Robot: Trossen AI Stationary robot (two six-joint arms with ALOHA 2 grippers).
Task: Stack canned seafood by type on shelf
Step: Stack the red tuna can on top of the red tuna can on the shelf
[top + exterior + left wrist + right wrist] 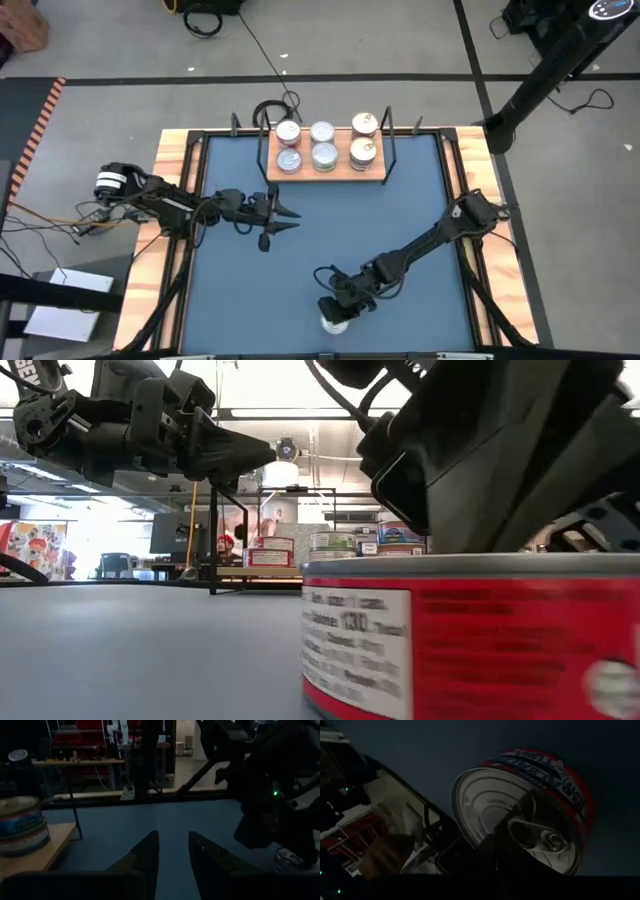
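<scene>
At the table's near edge, the right gripper (336,308) hangs directly over a red-labelled can (334,321); whether its fingers grip the lid I cannot tell. A shallow or off-centre hold could let the can slip or tip during the carry. The left gripper (285,213) waits narrowly parted below the shelf (325,175), which holds six cans.

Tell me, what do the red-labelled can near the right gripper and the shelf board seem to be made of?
Red-labelled can: apparently metal, with a shiny silver lid, a pull tab and a glossy printed label. Shelf: looks like light, matte wood, its pale tan board between thin black wire uprights.
</scene>
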